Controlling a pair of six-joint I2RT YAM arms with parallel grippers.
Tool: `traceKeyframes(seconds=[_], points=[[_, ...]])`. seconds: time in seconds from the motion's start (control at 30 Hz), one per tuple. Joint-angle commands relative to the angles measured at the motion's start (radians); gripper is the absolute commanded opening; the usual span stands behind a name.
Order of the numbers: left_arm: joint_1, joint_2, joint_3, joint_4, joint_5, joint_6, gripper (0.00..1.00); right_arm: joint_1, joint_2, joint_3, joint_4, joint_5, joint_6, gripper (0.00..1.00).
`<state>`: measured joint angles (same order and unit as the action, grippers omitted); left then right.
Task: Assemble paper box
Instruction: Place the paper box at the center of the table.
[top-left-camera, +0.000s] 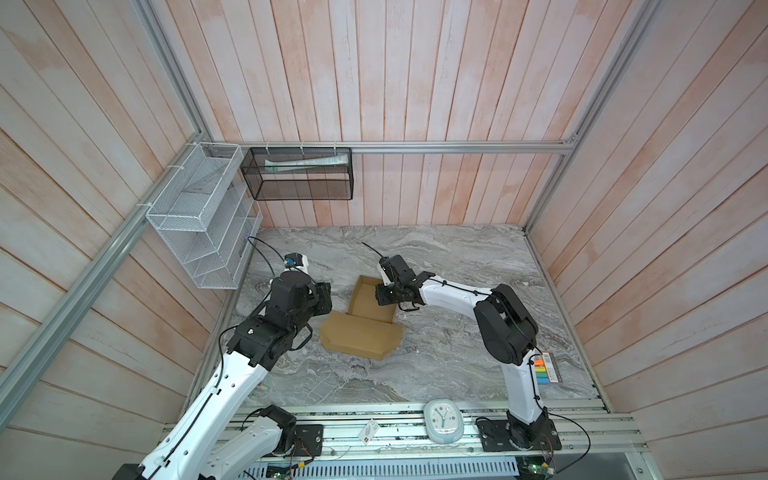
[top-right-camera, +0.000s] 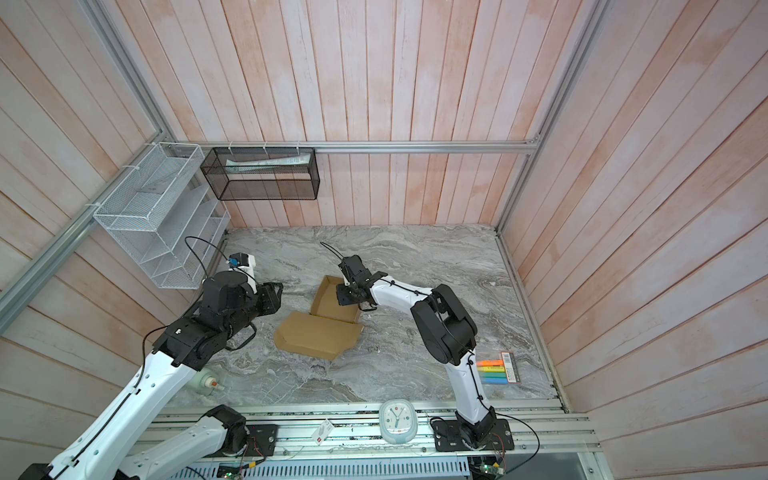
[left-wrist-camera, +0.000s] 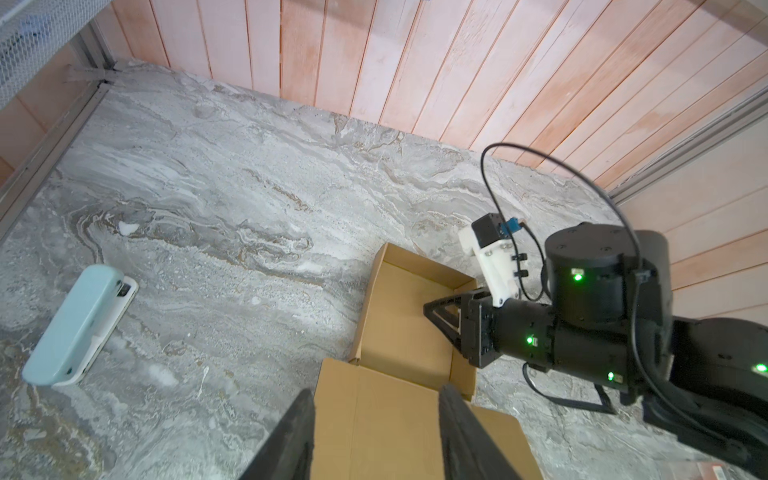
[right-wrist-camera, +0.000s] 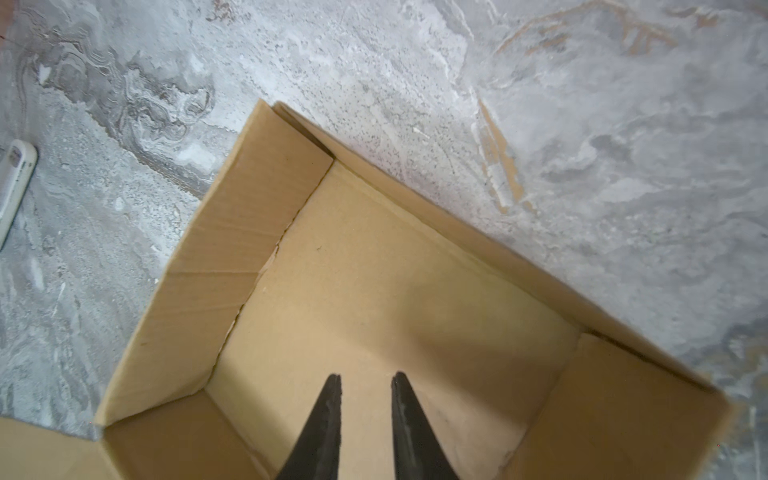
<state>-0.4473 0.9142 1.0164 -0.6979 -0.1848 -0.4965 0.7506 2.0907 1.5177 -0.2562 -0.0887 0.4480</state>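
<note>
judging from both top views, the step in hand looks like closing the lid. the paper box (top-left-camera: 359, 336) sits at the centre of the marble table (top-left-camera: 436, 266), its tray walls raised and its lid panel lying flat toward the lower edge of the frame. to do it well, the left gripper (top-left-camera: 324, 297) should take the lid's free edge and swing it about the crease. the right gripper (top-left-camera: 380, 295) should steady the tray and clear out before the panel comes over. the left arm reaches in from lower left, its wrist bent toward the box, and the tool hangs high above the table, well to the left of the tray. the right arm stretches from lower right with its forearm near level and its tool dipped into the tray.

in the left wrist view, the left gripper (left-wrist-camera: 376, 392) shows two dark fingers (left-wrist-camera: 299, 428) well parted at the lower edge. nothing is between them, and the lid panel lies beyond. the tray (left-wrist-camera: 407, 332) is right of centre, and the right gripper (left-wrist-camera: 440, 320) reaches over its right wall. a pale blue object (left-wrist-camera: 79, 324) lies well apart at the left.

in the right wrist view, the right gripper (right-wrist-camera: 365, 380) points down at the tray floor (right-wrist-camera: 395, 291) from the lower middle of the frame. its fingers (right-wrist-camera: 328, 415) stand a narrow gap apart and clasp nothing. whether the tips touch the floor cannot be told.
</note>
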Motion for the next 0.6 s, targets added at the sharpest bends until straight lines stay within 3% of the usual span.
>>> traceKeyframes(seconds=[0.0,0.57], points=[[-0.005,-0.046,-0.040,-0.141,0.025,-0.050,0.50,-0.004,-0.048,-0.020,0.009,-0.008,-0.014,0.24],[-0.062,-0.213,-0.084,-0.469,0.101,-0.243,0.50,0.012,-0.087,0.021,-0.044,-0.003,-0.032,0.24]])
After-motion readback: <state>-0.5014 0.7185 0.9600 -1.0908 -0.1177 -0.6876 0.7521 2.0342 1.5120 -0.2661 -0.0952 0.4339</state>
